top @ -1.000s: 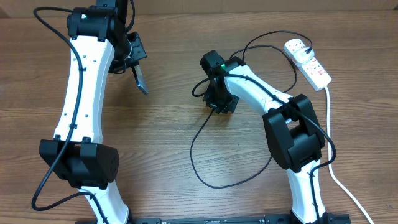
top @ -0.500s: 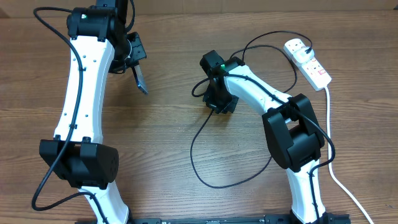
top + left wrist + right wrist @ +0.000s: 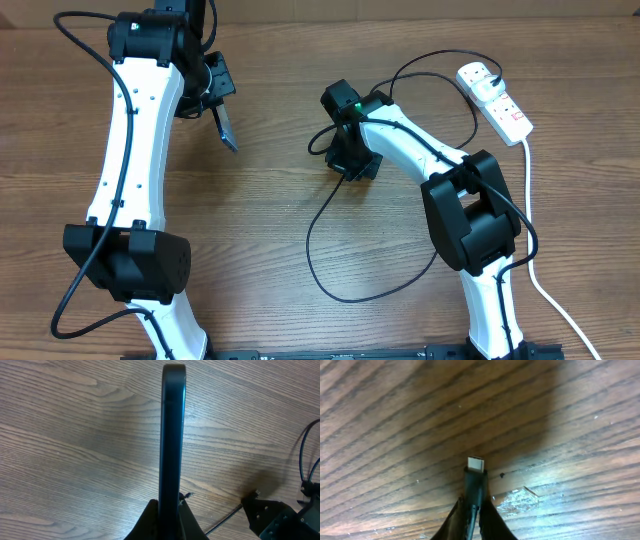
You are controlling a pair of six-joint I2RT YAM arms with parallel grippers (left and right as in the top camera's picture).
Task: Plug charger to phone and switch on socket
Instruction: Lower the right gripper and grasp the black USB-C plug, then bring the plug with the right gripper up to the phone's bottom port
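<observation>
My left gripper (image 3: 215,105) is shut on the phone (image 3: 226,128), held edge-on above the table at the back left; the left wrist view shows its thin dark edge (image 3: 172,435) rising from the fingers (image 3: 169,510). My right gripper (image 3: 352,160) is shut on the charger's black connector tip (image 3: 475,477), metal end pointing at the wood close below. The thin black cable (image 3: 330,280) loops over the table and runs to the white plug adapter (image 3: 477,78) seated in the socket (image 3: 505,112), a white power strip with red switch marks at the back right.
The socket's thick white cord (image 3: 535,270) runs down the right side toward the front edge. Both arm bases stand at the front edge. Bare wood lies between the two grippers.
</observation>
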